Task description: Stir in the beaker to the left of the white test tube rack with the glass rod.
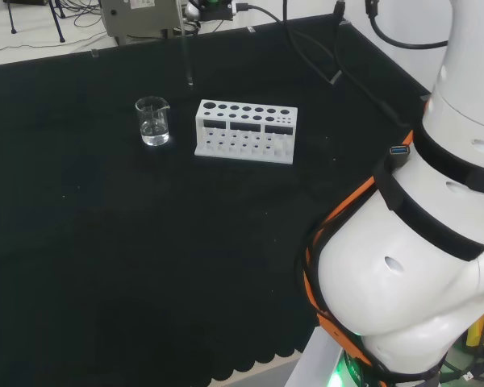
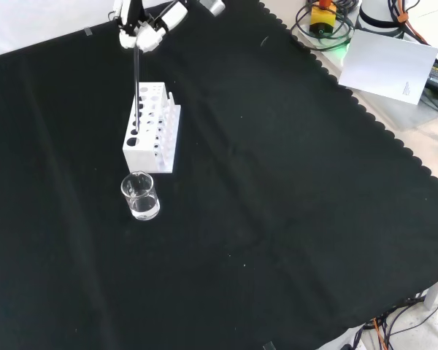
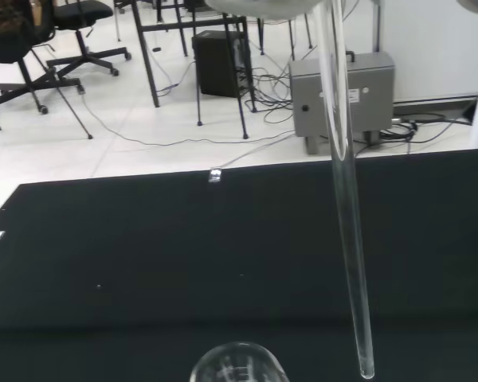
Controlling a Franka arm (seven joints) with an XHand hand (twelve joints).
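Clear glass describes the beaker [image 2: 140,196], which stands upright on the black cloth surface [image 2: 277,219] just beside the short end of the white test tube rack [image 2: 152,128]. In the head view the beaker [image 1: 153,121] is left of the rack [image 1: 246,131], apart from it, with a little clear liquid at the bottom. The hand [image 2: 142,23] is at the front view's top, fingers curled round the upper end of the glass rod [image 2: 136,76]. The rod hangs near vertical, its lower tip in the air. In the wrist view the rod [image 3: 346,207] ends beside the beaker rim [image 3: 239,362], outside it.
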